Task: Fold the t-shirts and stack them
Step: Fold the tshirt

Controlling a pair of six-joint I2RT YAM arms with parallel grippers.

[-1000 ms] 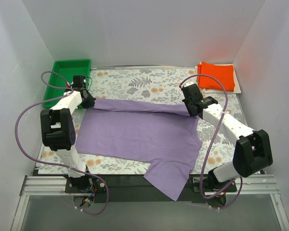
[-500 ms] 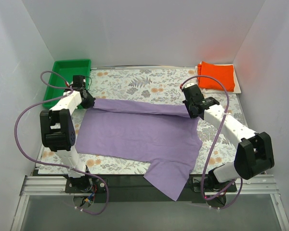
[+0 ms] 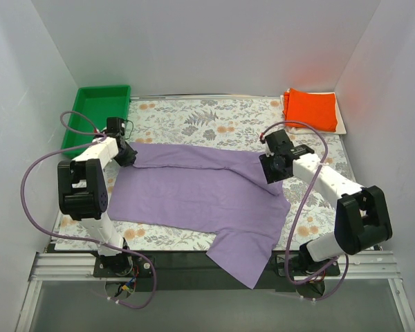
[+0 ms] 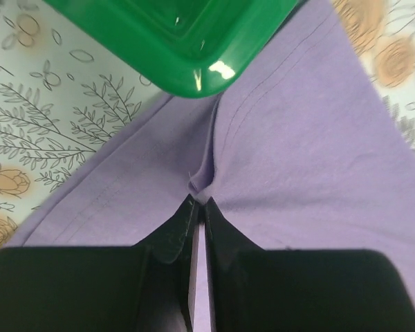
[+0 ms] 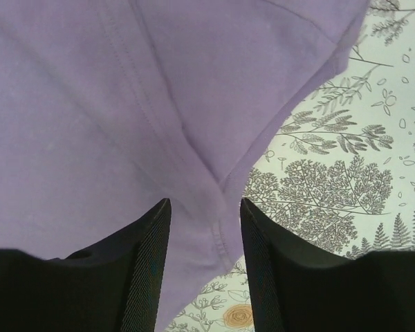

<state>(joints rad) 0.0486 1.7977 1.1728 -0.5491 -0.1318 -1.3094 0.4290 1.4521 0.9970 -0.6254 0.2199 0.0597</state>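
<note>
A lavender t-shirt (image 3: pixel 194 190) lies spread on the floral table, its far edge folded over toward me and one sleeve hanging off the near edge. My left gripper (image 3: pixel 126 155) is shut on a pinch of the shirt's far-left fold; the left wrist view shows the tips (image 4: pixel 199 202) closed on a small pucker of purple cloth (image 4: pixel 297 152). My right gripper (image 3: pixel 270 170) is open over the shirt's right edge; in the right wrist view (image 5: pixel 205 204) a hemmed corner (image 5: pixel 214 207) lies flat between the fingers. The orange folded shirt (image 3: pixel 311 108) rests on a whitish folded one (image 3: pixel 342 122) at the far right.
A green plastic tray (image 3: pixel 97 111) stands at the far left corner, close behind my left gripper; its rim (image 4: pixel 180 48) fills the top of the left wrist view. White walls enclose the table on three sides. Bare floral table (image 5: pixel 346 180) lies right of the shirt.
My right gripper has moved nearer and slightly left, drawing the right end of the folded edge down over the shirt; its jaws now stand open. My left gripper shifted slightly nearer, still pinching.
</note>
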